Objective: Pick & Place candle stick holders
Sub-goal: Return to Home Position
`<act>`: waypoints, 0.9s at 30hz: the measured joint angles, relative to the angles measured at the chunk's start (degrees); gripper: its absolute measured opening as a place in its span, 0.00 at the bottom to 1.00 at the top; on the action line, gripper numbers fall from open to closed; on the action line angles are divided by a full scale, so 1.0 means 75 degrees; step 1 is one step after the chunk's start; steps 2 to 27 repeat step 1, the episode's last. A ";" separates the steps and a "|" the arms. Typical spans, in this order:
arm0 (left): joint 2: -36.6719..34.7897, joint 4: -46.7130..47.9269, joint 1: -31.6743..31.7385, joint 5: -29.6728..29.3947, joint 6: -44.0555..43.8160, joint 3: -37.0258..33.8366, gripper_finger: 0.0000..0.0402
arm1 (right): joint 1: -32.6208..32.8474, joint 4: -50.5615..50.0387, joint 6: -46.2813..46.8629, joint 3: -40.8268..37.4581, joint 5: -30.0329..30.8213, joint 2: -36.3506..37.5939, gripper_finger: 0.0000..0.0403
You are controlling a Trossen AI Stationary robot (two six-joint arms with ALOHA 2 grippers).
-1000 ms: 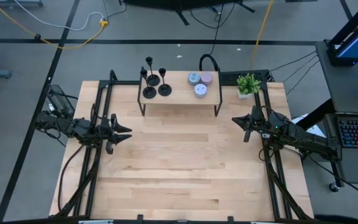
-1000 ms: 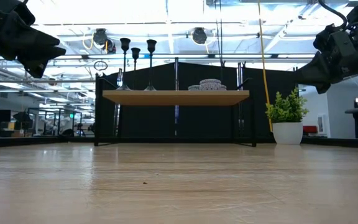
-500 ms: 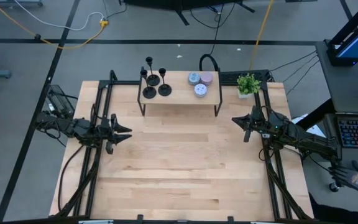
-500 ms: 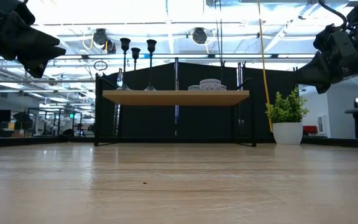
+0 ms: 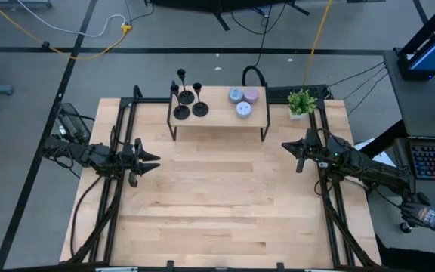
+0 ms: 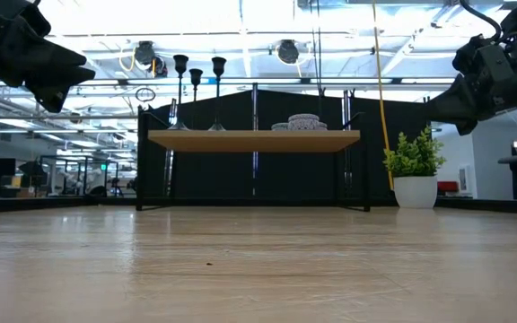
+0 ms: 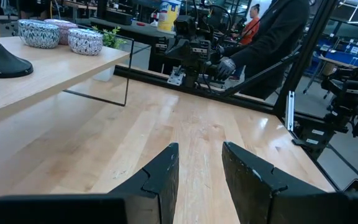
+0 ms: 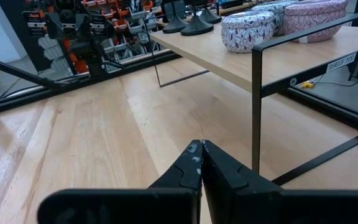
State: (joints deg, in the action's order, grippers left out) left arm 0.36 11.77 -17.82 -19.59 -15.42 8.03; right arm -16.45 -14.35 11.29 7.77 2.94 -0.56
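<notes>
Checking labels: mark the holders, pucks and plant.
holders [image 5: 200,109]: high view, disc base of the rightmost one.
pucks [image 5: 243,109]: high view, top of the white one.
plant [image 5: 301,100]: high view, leaves.

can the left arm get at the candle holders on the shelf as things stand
Probably yes: the holders stand at the shelf's left end, nearest the open left gripper, with only bare table between.

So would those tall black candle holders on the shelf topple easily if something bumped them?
Probably tippy if nudged high: each of the candle stick holders has a tall thin stem. The wide disc base should steady it somewhat. They look rigid, not floppy. The left gripper and right gripper wait well away from the shelf.
</notes>
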 joint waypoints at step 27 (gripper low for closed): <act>0.0000 0.0000 0.0000 -0.0003 -0.0002 0.0000 0.32 | 0.0003 -0.0002 0.0000 0.0000 0.0000 0.0000 0.01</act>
